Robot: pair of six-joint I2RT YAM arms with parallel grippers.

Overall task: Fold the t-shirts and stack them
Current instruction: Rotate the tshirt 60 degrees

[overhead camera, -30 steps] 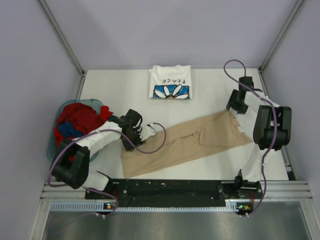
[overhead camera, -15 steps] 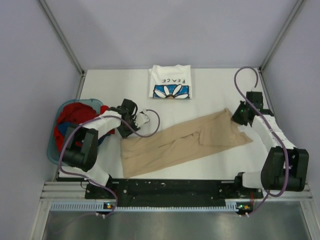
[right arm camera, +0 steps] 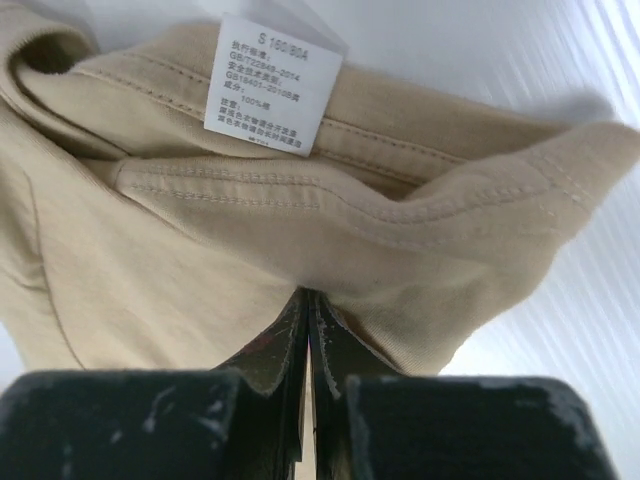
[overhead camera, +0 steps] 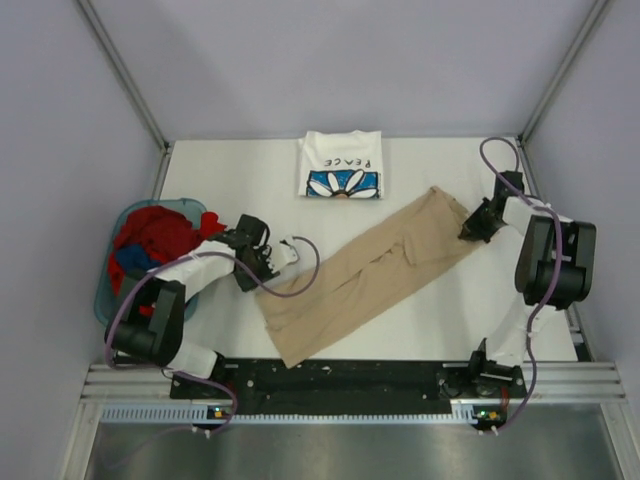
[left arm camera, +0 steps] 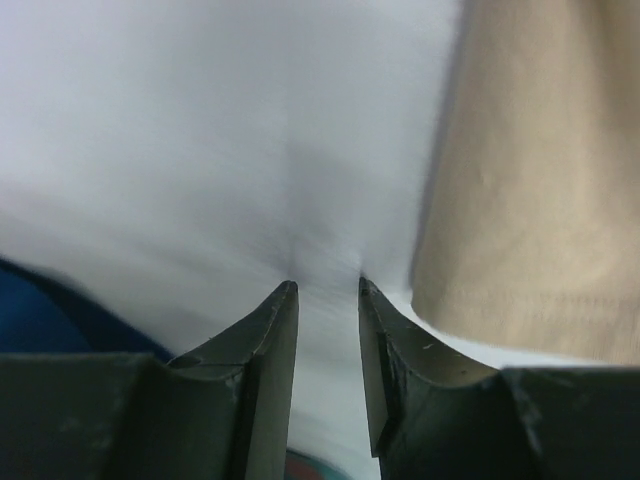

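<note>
Top external view shows the left arm folded low, its forearm running from the teal basket [overhead camera: 108, 290] toward the middle of the surface [overhead camera: 230, 170], and its left end effector [overhead camera: 262, 262] sits just above bare surface. Left wrist view shows its jaws slightly parted with nothing between them, so it is released. The tan t-shirt [overhead camera: 370, 275] lies just beside it on the side away from the basket, its hem edge near the right-hand finger [left arm camera: 385, 350] but apart from it.

The right arm reaches along the surface's right edge, elbow raised, its right end effector [overhead camera: 478, 222] at the far end of the tan t-shirt. Right wrist view shows the jaws pressed together and clenched on a fold of the tan cloth just below the collar seam, with the white size label [right arm camera: 272, 85] beyond the fingertips.

The tan t-shirt stretches as a long diagonal band from the right end effector down toward the near rail. Open surface lies on both sides of it. The white daisy t-shirt [overhead camera: 342, 165] lies folded at the far edge, well apart from both end effectors. Red and blue t-shirts [overhead camera: 150, 240] are heaped in the basket behind the left end effector.
</note>
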